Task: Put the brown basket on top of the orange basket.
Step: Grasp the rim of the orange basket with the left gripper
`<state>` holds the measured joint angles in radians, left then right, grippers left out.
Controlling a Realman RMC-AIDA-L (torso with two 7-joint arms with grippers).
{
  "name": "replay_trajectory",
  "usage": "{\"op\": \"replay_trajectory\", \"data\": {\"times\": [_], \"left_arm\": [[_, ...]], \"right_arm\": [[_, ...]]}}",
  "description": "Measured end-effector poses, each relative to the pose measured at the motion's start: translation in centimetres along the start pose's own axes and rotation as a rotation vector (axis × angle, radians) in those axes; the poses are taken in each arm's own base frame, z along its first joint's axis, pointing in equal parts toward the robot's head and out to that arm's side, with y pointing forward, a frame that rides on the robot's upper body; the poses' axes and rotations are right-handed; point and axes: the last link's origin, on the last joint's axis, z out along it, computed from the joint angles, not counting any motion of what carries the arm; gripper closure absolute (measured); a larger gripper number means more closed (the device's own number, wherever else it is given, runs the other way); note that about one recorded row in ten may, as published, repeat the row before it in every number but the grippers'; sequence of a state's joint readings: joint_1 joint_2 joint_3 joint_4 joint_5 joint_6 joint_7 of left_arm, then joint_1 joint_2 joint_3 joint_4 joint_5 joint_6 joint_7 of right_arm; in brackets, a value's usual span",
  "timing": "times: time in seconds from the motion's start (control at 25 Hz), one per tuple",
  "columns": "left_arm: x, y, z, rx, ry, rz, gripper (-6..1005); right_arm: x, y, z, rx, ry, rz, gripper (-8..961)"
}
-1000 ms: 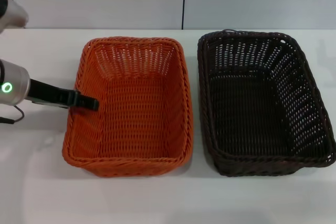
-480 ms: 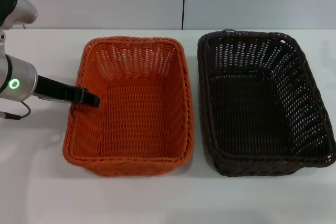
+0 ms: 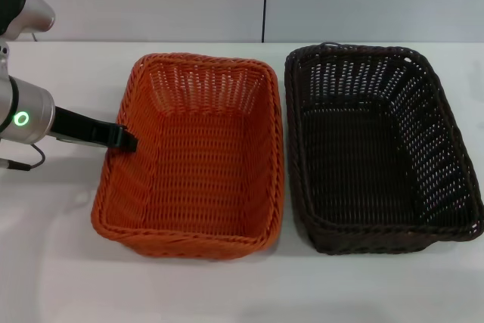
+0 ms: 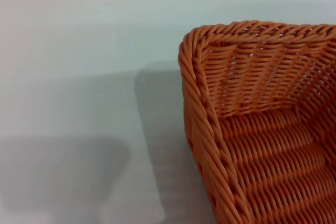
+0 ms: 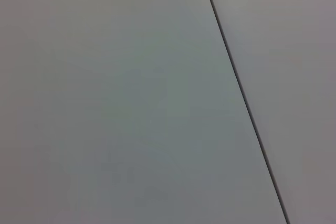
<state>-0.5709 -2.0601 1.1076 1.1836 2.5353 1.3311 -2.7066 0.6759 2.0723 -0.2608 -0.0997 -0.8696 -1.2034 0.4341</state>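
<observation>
The orange basket (image 3: pixel 203 158) sits on the white table, left of centre, slightly skewed with its far end turned toward the brown basket (image 3: pixel 372 149). The brown basket stands to its right, a narrow gap between them. Both are empty. My left gripper (image 3: pixel 126 140) reaches in from the left, its black tip reaching over the orange basket's left rim. The left wrist view shows a corner of the orange basket (image 4: pixel 252 124) close up, with none of my fingers in it. My right gripper is out of view.
The white table (image 3: pixel 45 255) runs to a grey wall at the back. A dark vertical seam (image 3: pixel 265 1) marks the wall behind the baskets. The right wrist view shows only a grey panel with a seam (image 5: pixel 241 93).
The orange basket has slid and turned, its far end now nearer the brown basket. My left arm has risen a little and its tip has stayed at the basket's left rim.
</observation>
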Motion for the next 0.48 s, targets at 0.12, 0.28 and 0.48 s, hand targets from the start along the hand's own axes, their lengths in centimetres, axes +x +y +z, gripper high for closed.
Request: {"op": "replay_trajectory", "data": {"times": [0.12, 0.28, 0.48], "left_arm": [[0.2, -0.1, -0.3, 0.005, 0.007, 0.004, 785], [1.0, -0.5, -1.2, 0.030, 0.035, 0.027, 792], [2.0, -1.6, -3.2, 0.065, 0.062, 0.089, 807]], "right_arm": [[0.1, 0.0, 0.0, 0.003, 0.007, 0.000, 421], [0.1, 0.0, 0.2, 0.004, 0.011, -0.001, 421], [0.1, 0.0, 0.3, 0.003, 0.011, -0.002, 421]]}}
